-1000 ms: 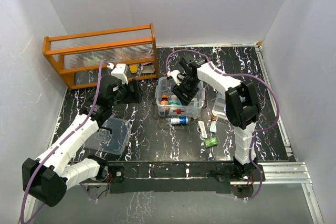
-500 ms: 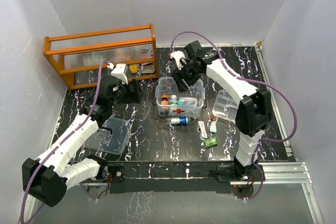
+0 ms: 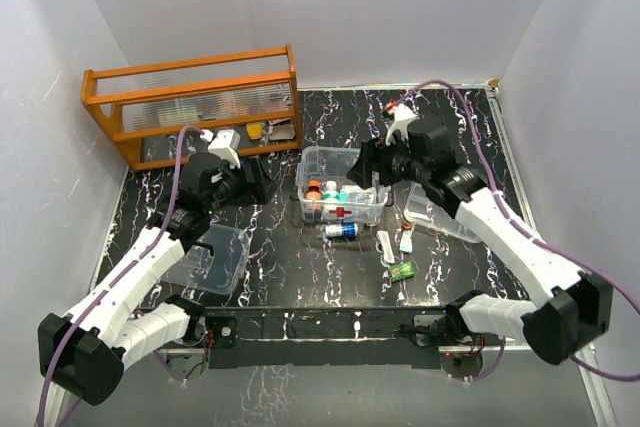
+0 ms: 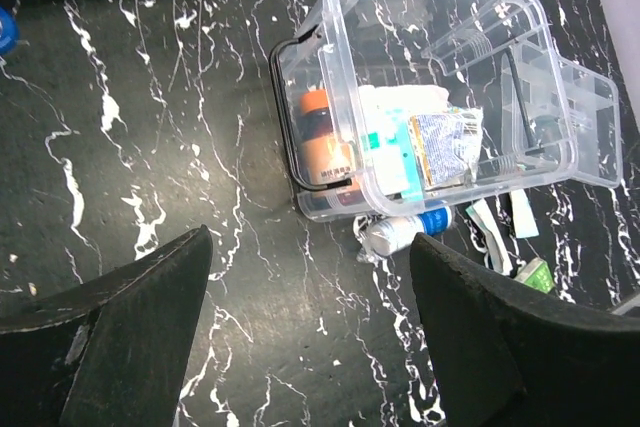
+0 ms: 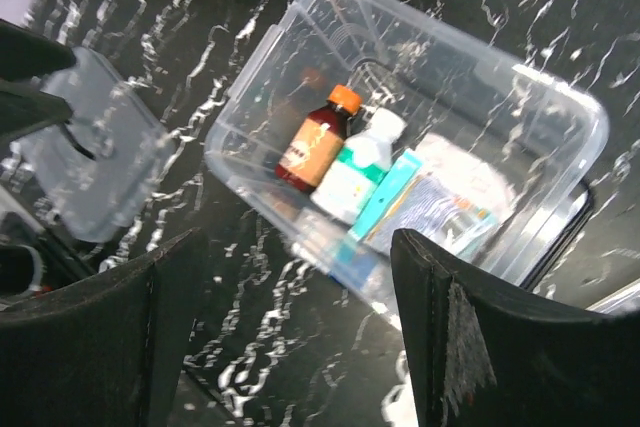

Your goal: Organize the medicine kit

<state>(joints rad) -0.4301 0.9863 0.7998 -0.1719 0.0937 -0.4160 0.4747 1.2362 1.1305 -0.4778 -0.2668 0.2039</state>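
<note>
The medicine kit (image 3: 341, 211), a clear box with a red cross on its front, stands open mid-table. It holds a brown bottle with an orange cap (image 5: 318, 137), a white bottle (image 5: 360, 167), a teal box and a foil packet (image 4: 440, 147). It also shows in the left wrist view (image 4: 330, 7) and the right wrist view (image 5: 590, 117). My left gripper (image 3: 255, 179) (image 4: 310, 247) is open and empty, left of the kit. My right gripper (image 3: 368, 162) (image 5: 295, 237) is open and empty, above the kit's right rear corner.
A clear lid-like piece (image 3: 210, 257) lies front left and a clear tray (image 3: 435, 205) lies right of the kit. A white and blue bottle (image 3: 342, 230), a white tube (image 3: 387, 245), a green tube (image 3: 406, 240) and a green packet (image 3: 402, 270) lie in front. The orange rack (image 3: 190, 97) stands at the back left.
My right gripper has lifted out of the kit and its arm has swung back to the right. The left arm has barely shifted.
</note>
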